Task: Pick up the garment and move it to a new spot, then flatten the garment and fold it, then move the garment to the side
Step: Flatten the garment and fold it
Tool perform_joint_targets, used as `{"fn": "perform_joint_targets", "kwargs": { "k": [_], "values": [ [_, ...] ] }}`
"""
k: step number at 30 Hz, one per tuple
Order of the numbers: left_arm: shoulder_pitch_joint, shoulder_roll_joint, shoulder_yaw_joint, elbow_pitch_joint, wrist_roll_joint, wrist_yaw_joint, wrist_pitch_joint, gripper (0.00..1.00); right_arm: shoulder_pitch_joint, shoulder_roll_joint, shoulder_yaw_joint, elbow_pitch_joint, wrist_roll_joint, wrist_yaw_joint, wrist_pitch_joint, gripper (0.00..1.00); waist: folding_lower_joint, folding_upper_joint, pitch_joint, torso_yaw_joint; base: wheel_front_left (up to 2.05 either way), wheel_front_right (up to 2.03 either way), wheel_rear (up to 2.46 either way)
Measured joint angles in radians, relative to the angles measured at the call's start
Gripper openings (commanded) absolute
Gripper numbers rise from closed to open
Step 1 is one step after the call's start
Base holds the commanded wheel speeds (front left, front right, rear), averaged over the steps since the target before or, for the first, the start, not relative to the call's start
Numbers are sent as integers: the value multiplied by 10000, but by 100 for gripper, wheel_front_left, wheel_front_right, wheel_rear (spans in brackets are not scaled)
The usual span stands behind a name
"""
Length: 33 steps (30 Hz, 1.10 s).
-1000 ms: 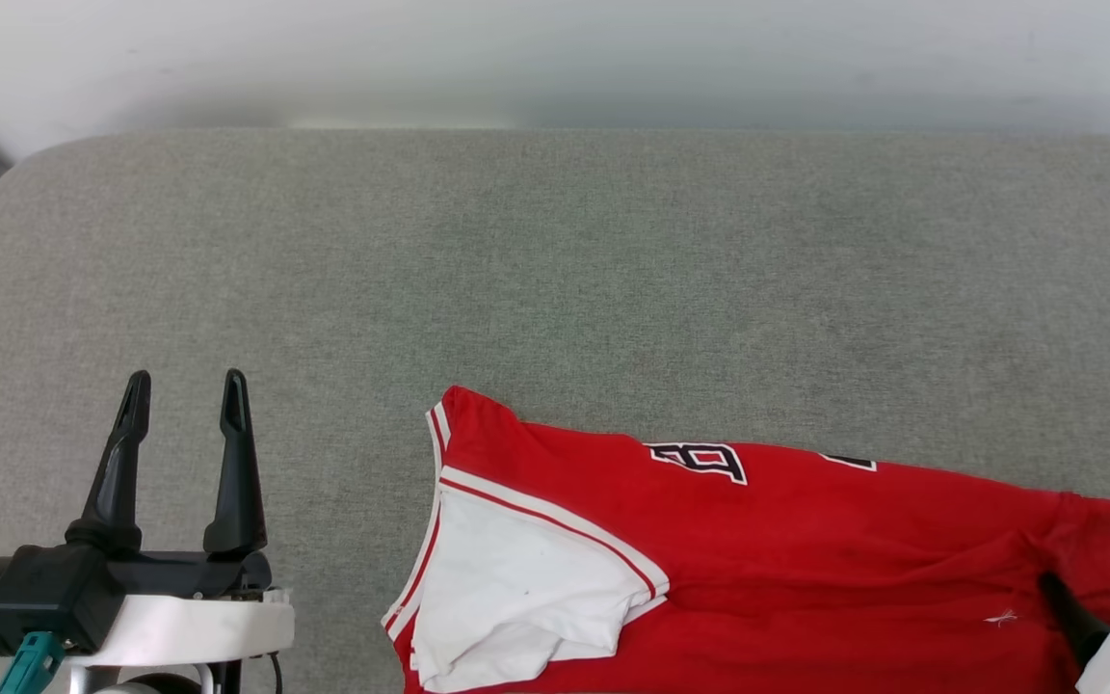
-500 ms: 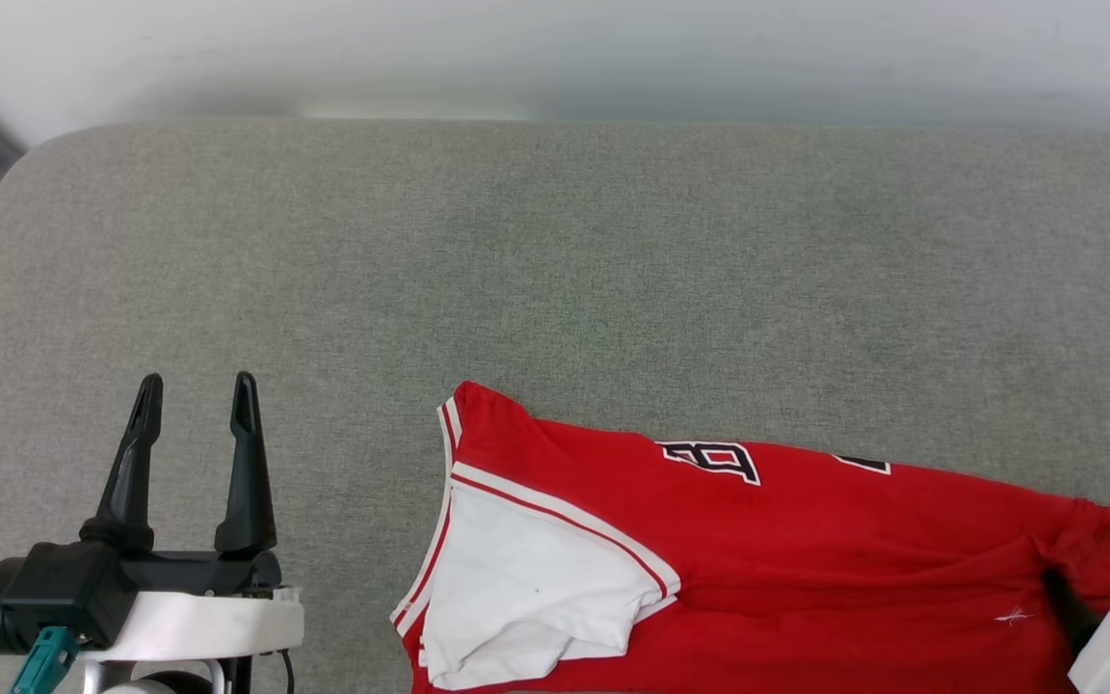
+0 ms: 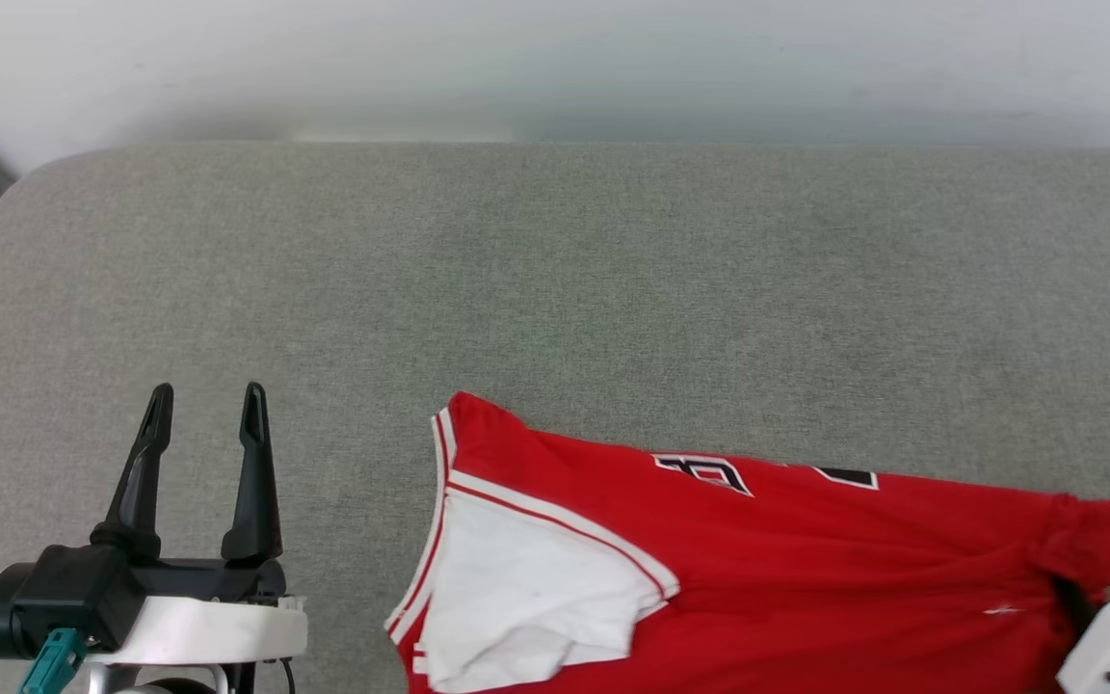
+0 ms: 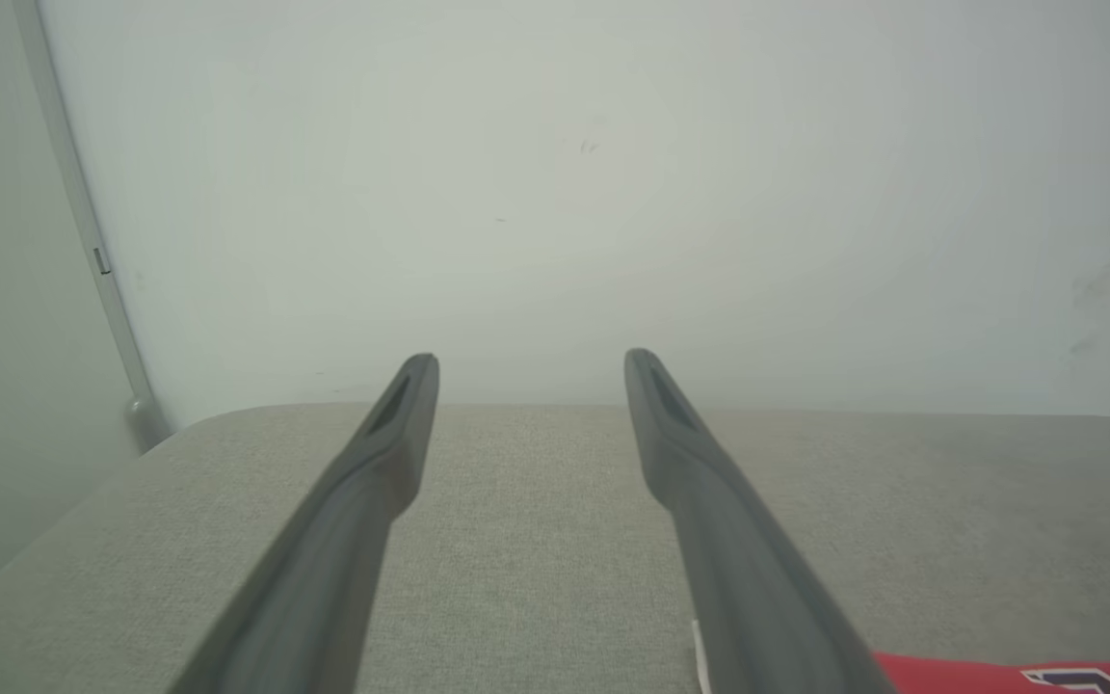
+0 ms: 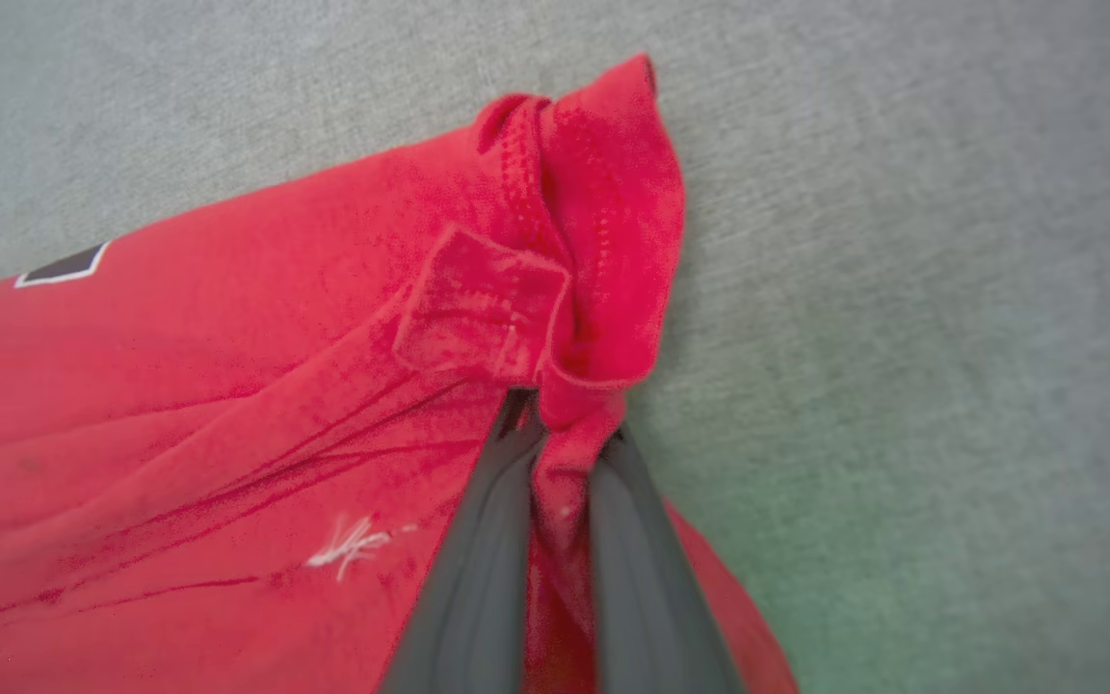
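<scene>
The garment (image 3: 806,549), a red jersey with a white sleeve (image 3: 526,588), lies on the grey cushion along the head view's bottom edge, black-and-white letters partly folded under at its far edge. My right gripper (image 5: 565,414) is shut on the red hem (image 5: 603,241), which bunches up over its fingertips; in the head view it sits at the shirt's right end (image 3: 1075,602). At the lower left of the head view, my left gripper (image 3: 203,410) stands open, clear of the shirt, with nothing between its fingers (image 4: 680,434).
The grey cushion (image 3: 555,289) stretches wide beyond the shirt to a white wall (image 3: 555,58). Its rounded left corner (image 3: 6,212) meets a dark strip by the wall.
The right gripper has just closed on the hem. The head view has shifted a little. The left gripper stays open.
</scene>
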Motion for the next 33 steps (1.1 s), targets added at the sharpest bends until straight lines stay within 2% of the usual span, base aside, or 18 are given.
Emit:
{"fn": "perform_joint_targets", "kwargs": {
  "k": [7,11,15,25,30,33],
  "values": [
    [27,54,-42,54,-48,-8,0,100,-289,-535,-872,92,-374,-8,-259,0,1,0,-140,-109,0,0,0],
    [68,73,-36,105,-61,-8,0,100,-279,-583,-688,-259,-418,-10,-109,0,1,0,-273,-133,0,0,0],
    [138,58,27,132,-75,-8,0,100,-81,-303,-395,-1231,-211,-13,236,0,1,0,-447,-152,0,0,0],
    [441,-61,31,163,-92,-8,0,100,816,566,1396,-3707,-61,-13,1741,0,0,0,-962,-134,0,0,0],
    [514,-100,38,144,-94,-8,-2,100,975,788,2428,-4052,577,-13,2209,0,0,0,-1148,41,0,0,0],
    [616,-109,48,134,-94,-8,0,100,977,786,2905,-3858,1457,-15,1960,0,0,0,-1212,172,0,0,0]
  ]
}}
